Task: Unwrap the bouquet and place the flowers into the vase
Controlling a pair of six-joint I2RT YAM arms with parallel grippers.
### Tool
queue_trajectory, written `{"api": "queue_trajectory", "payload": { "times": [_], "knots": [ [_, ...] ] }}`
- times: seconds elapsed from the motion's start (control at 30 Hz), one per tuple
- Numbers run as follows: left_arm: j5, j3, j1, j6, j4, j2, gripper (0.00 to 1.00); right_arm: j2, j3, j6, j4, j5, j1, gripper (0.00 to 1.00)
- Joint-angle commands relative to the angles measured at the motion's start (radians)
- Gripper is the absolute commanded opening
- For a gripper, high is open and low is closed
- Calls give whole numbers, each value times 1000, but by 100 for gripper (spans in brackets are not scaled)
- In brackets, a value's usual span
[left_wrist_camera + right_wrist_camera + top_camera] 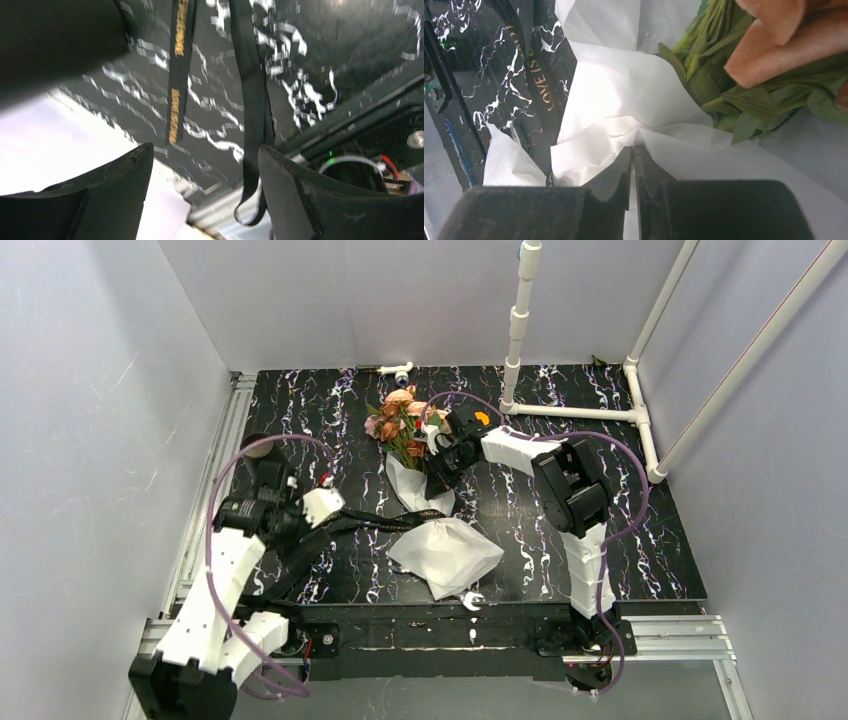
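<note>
Pinching the white wrap (614,95), the right gripper (633,148) has jaws nearly together; roses (784,40) cut off at the edge; left gripper (204,150) jaws spread, blurred ribbon (252,100) hanging between.

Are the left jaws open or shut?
Open: the left gripper has its jaws wide apart, the black ribbon hanging between them.

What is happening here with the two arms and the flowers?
The right pincer is closed on the white paper wrap just below the flowers. The left pincer stands open, and the black ribbon runs loosely between its fingers. The flowers are not yet in the vase, which stands apart at the left.
</note>
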Motion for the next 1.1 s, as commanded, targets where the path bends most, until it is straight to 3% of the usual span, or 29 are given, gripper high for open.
{"api": "queue_trajectory", "payload": {
  "times": [0.0, 0.17, 0.43, 0.87, 1.07],
  "knots": [
    [205, 66, 0, 70, 220, 203, 74, 47, -58, -11, -178, 196, -21, 19],
    [219, 83, 0, 71, 367, 436, 68, 23, -44, 13, -176, 176, -20, 26],
    [211, 117, 0, 84, 529, 669, 62, -7, -35, 24, -175, 169, -10, 38],
    [216, 93, -8, 135, 572, 809, 59, -37, 5, 18, -190, 147, -9, 51],
    [204, 77, -8, 156, 572, 827, 52, -82, -3, 22, -156, 113, -9, 60]
  ]
}}
